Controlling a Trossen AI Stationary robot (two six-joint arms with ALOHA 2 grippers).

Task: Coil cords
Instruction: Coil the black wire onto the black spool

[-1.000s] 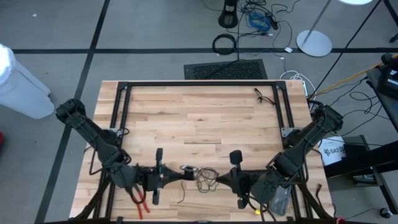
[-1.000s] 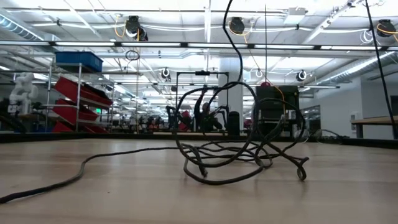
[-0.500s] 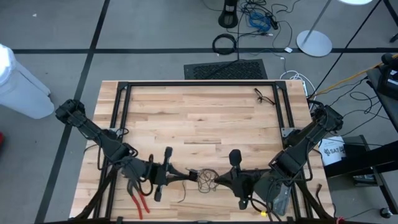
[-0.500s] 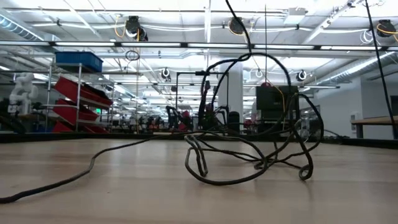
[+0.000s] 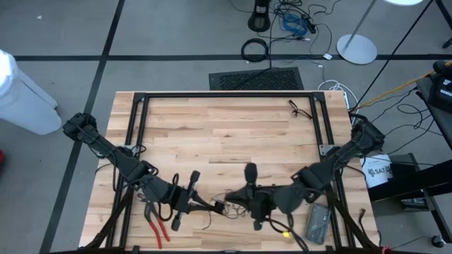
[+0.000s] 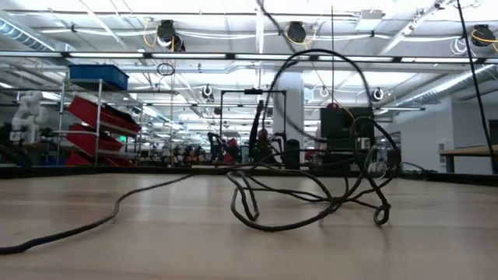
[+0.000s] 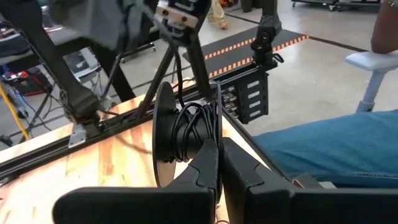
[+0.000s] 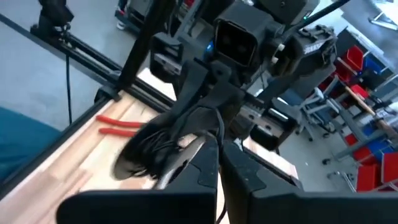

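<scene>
- your left gripper [image 5: 217, 206] reaches well above the table's [image 5: 226, 134] near edge, fingers pinched together on the cord [image 5: 227, 203].
- your right gripper [image 5: 236, 200] faces it, just beside, jaws closed tight; whether it pinches the cord cannot be told.
- low view alone shows the cord's [image 6: 311, 194] tangled loops rising off the wood.
- both wrist views show cord wound on a dark puck [image 7: 168, 140].
- red pliers [image 5: 157, 227] lie beside the left arm.
</scene>
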